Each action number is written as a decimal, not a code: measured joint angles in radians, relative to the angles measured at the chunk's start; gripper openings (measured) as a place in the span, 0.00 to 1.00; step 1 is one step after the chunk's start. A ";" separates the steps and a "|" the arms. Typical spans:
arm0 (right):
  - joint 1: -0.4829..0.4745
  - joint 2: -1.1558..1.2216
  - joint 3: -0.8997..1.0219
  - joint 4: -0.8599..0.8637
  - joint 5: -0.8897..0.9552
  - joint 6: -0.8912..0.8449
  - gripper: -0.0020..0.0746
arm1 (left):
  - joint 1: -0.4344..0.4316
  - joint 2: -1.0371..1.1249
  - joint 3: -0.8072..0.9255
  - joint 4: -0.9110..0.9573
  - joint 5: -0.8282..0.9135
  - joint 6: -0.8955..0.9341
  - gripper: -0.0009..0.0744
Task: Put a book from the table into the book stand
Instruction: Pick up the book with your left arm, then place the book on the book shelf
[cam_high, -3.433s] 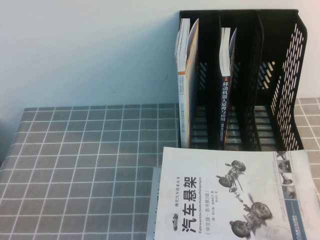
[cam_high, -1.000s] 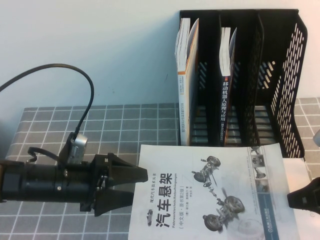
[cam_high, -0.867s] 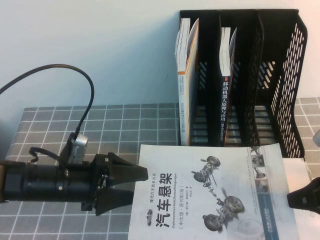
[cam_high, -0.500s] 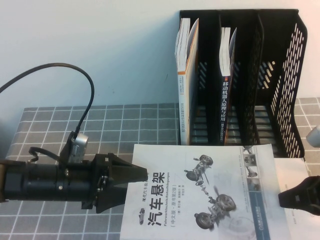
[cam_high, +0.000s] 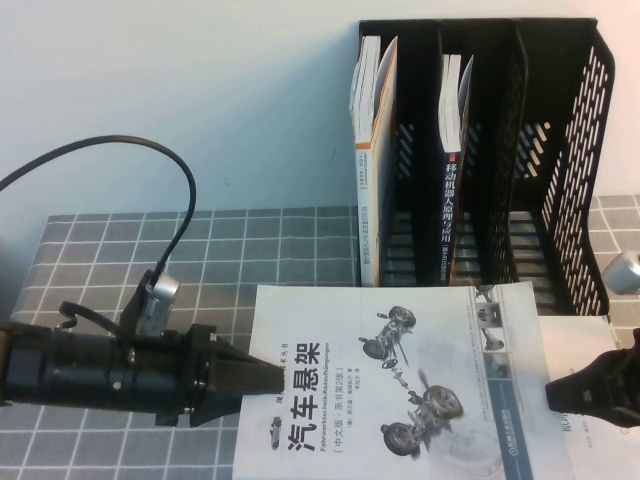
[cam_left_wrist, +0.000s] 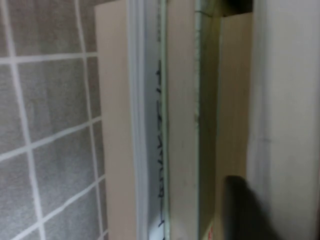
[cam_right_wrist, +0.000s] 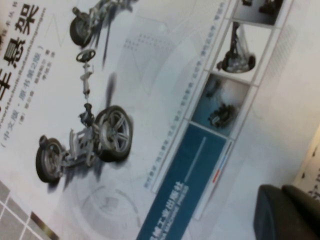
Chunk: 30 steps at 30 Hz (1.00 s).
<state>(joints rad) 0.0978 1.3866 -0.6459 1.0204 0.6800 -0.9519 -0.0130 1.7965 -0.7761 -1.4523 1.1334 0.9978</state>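
Your left gripper (cam_high: 262, 378) sits low on the checked tablecloth (cam_high: 120, 270), its fingers drawn narrow and pressed at the left edge of the book (cam_high: 400, 385); whether they actually pinch it, you cannot tell. The book lies flat in front of the book stand (cam_high: 560, 170), whose rightmost slot is free. Expect a glossy, slippery, floppy paperback, so grip deep across the spine, not the cover. Your right gripper (cam_high: 585, 392) hovers at the right edge, grip state unclear.
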 joint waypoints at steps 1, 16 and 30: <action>0.000 0.000 0.000 0.000 0.000 -0.005 0.02 | 0.002 0.000 0.000 0.002 0.000 0.002 0.30; -0.002 -0.325 -0.113 -0.427 0.031 0.251 0.02 | 0.004 -0.201 -0.174 0.139 0.013 -0.222 0.17; -0.002 -0.534 -0.178 -0.788 0.053 0.549 0.02 | -0.243 -0.312 -0.734 0.461 -0.029 -0.641 0.17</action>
<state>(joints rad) 0.0960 0.8522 -0.8239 0.2325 0.7327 -0.4031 -0.2559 1.4840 -1.5106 -0.9909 1.1046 0.3572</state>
